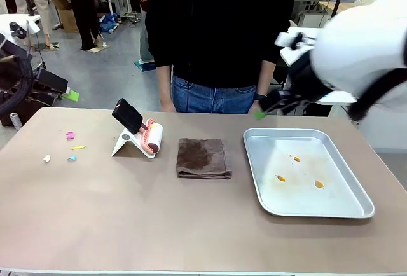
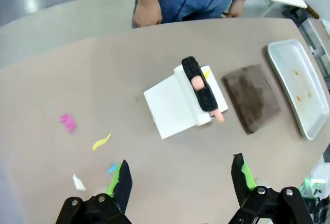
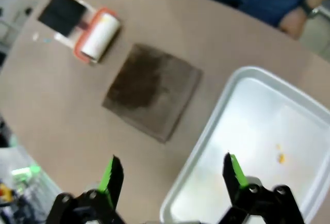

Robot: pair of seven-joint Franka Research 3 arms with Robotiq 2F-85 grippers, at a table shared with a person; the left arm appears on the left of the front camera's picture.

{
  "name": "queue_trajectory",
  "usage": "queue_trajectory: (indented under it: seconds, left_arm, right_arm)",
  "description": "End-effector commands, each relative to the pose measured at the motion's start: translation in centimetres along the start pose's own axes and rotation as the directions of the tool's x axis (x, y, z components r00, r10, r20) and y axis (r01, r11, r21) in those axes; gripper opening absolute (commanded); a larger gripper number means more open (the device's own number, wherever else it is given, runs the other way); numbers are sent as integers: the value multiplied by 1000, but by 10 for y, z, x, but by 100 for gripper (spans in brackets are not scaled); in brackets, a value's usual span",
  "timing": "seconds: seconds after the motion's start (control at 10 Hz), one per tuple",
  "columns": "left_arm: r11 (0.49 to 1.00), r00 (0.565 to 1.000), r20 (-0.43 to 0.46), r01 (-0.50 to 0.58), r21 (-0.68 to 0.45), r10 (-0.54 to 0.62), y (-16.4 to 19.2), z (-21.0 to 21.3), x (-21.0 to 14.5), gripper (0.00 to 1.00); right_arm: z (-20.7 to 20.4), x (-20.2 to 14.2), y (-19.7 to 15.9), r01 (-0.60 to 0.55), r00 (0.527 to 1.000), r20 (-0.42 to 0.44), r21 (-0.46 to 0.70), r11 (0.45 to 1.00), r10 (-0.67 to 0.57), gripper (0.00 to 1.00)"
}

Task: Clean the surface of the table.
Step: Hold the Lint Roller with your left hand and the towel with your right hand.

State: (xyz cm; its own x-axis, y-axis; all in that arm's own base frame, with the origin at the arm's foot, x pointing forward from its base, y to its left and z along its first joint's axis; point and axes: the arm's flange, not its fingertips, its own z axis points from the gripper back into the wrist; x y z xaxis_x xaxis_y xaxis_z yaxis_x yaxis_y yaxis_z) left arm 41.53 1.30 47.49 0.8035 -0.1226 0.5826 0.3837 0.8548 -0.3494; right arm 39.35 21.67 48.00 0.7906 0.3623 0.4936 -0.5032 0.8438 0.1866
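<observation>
Left wrist view: left gripper [image 2: 180, 173], jaws spread wide and empty, above the table [image 2: 67, 79]; lint roller [image 2: 200, 85] lies ahead of its fingers. Right wrist view: right gripper [image 3: 171, 166], equally wide and empty, above the cloth [image 3: 152, 91] and tray [image 3: 258, 110].

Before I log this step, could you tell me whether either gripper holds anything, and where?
Nothing is held: the left gripper and right gripper are both open above the table.

The right wrist view is blurred, and the tray [image 3: 258, 131] runs off its bottom edge. I can't make out what the small coloured scraps [image 1: 70, 135] on the desk [image 1: 127, 225] are; the right arm [image 1: 362, 47] looks smeared.
</observation>
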Motion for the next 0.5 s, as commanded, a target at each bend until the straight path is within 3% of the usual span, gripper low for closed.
queue_trajectory:
  seconds: [0.0,0.2,0.3,0.4]
  left_arm:
    - [1000,1000,11,-19,-9,19,-1,-15,21,100]
    - [999,998,-31,46,-20,-47,6,-23,28,100]
    - [1000,1000,-7,5,-8,-5,-3,-16,17,100]
    - [1000,1000,-7,5,-8,-5,-3,-16,17,100]
  right_arm:
    - [-23,34,16,-8,997,-74,59,998,12,100]
    - [-45,32,26,-17,987,-156,73,997,28,100]
    - [-48,27,19,4,987,-163,44,999,3,100]
    - [-50,28,32,-39,993,-112,74,996,47,100]
